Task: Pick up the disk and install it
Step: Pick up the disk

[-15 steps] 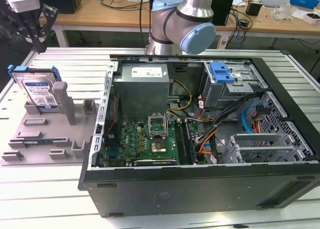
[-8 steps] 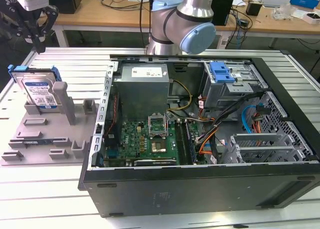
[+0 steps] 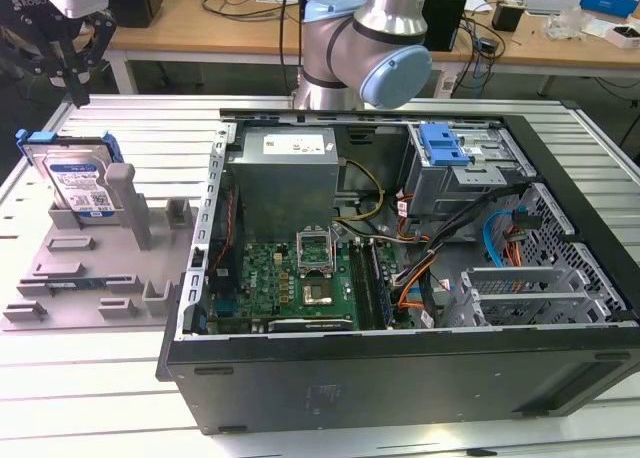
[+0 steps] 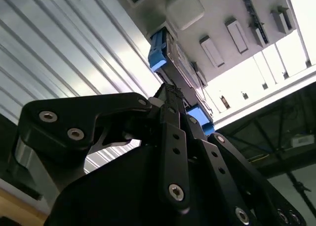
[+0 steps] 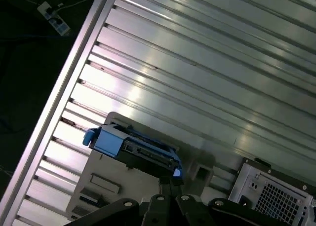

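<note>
Near the slotted aluminium bench's (image 3: 140,118) edge at the exterior view's left, the disk (image 3: 78,183) leans upright in a grey holder (image 3: 90,268), its blue-framed top edge free, probably so it can be grasped from above. The gripper (image 3: 80,98) hangs directly over that edge, apart from it, fingers closed together and holding nothing. Rightward, the computer case (image 3: 400,378) lies open, its drive cage (image 3: 460,178) unfilled.
</note>
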Motion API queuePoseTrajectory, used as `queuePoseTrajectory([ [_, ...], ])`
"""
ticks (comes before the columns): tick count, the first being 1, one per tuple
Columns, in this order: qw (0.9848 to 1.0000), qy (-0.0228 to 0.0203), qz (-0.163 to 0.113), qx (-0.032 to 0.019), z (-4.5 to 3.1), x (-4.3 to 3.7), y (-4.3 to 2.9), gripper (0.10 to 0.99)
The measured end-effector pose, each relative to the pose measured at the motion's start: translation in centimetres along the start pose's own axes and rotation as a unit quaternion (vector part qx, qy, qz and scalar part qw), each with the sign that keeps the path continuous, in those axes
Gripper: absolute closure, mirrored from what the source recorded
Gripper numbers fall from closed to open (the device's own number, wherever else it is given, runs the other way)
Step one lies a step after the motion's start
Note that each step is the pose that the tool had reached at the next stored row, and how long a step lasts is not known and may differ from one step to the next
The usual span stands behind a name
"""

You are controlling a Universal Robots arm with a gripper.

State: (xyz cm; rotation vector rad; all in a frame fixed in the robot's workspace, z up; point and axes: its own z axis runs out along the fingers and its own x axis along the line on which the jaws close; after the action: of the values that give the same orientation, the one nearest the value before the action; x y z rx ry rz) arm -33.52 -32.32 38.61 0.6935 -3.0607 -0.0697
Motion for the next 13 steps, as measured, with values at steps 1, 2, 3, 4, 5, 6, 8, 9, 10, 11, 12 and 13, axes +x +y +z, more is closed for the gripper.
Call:
queuePoseTrajectory([
  [1, 1.0000, 0.0004, -0.010, -0.0001, 0.00, 0.00, 0.00, 0.980],
  [2, 0.9997, 0.0011, -0.025, -0.0002, 0.00, 0.00, 0.00, 0.980],
  [3, 0.9993, 0.0016, -0.037, -0.0003, 0.00, 0.00, 0.00, 0.980],
  [4, 0.9989, 0.0020, -0.046, -0.0003, 0.00, 0.00, 0.00, 0.980],
  [5, 0.9980, 0.0028, -0.064, -0.0004, 0.00, 0.00, 0.00, 0.980],
  [6, 0.9970, 0.0033, -0.077, -0.0005, 0.00, 0.00, 0.00, 0.980],
  [8, 0.9952, 0.0043, -0.098, -0.0007, 0.00, 0.00, 0.00, 0.980],
  [9, 0.9943, 0.0046, -0.106, -0.0008, 0.00, 0.00, 0.00, 0.980],
  [10, 0.9932, 0.0050, -0.116, -0.0008, 0.00, 0.00, 0.00, 0.980],
  [11, 0.9922, 0.0053, -0.125, -0.0008, 0.00, 0.00, 0.00, 0.980],
  [12, 0.9903, 0.0057, -0.139, -0.0008, 0.00, 0.00, 0.00, 0.980],
  [13, 0.9890, 0.0060, -0.148, -0.0008, 0.00, 0.00, 0.00, 0.980],
])
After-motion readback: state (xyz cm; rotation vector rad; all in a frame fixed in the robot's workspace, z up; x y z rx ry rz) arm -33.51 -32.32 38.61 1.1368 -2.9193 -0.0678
